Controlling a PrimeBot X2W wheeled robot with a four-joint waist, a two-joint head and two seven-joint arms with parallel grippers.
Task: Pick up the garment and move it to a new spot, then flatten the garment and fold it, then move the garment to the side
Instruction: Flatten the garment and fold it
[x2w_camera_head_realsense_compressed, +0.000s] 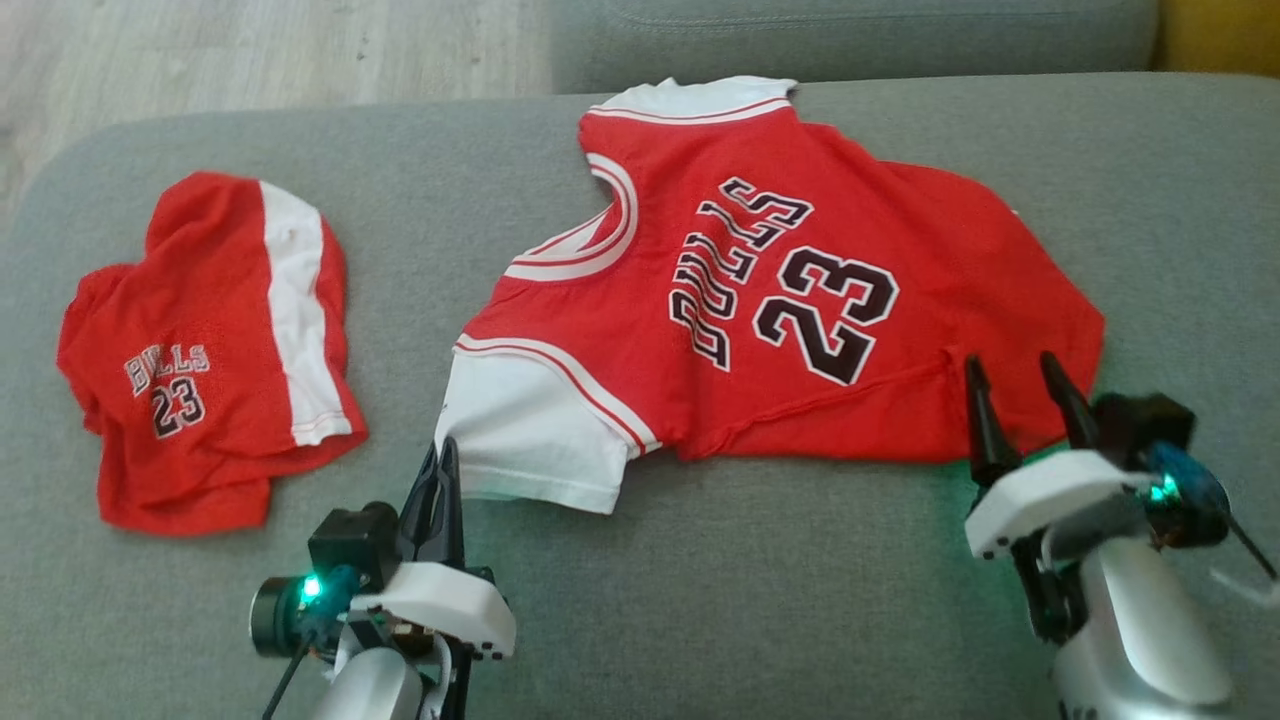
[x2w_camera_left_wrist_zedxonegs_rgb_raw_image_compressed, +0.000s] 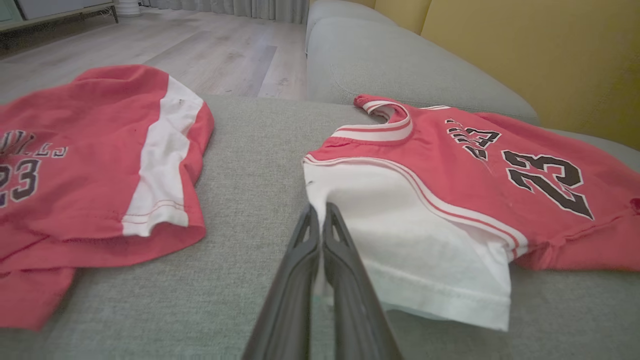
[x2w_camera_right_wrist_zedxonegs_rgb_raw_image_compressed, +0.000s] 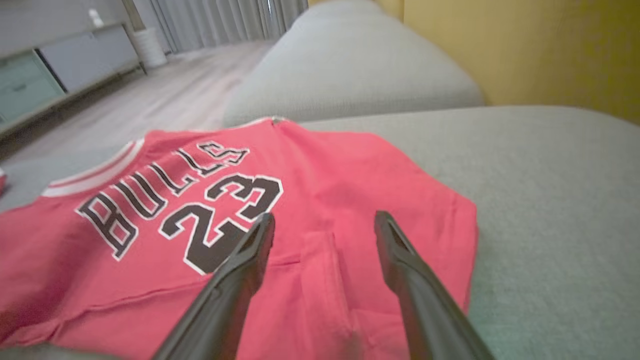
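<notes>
On the sofa (x2w_camera_head_realsense_compressed: 760, 580), our left gripper (x2w_camera_head_realsense_compressed: 444, 455) is clamped on the white sleeve (x2w_camera_head_realsense_compressed: 520, 440) of the jersey (x2w_camera_head_realsense_compressed: 900, 230). We should close the wide-open right gripper (x2w_camera_head_realsense_compressed: 1010, 362) on the hem (x2w_camera_head_realsense_compressed: 1085, 335), then lift evenly.

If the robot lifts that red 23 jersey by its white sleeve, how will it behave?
Likely floppy: the jersey lies creased, so it should drape from the left hand pinching its white sleeve. Probably light, being thin cloth. It may drag on the woven sofa.

matt cloth jersey (x2w_camera_head_realsense_compressed: 780, 290) on a coarse woven grey sofa (x2w_camera_head_realsense_compressed: 760, 600).
</notes>
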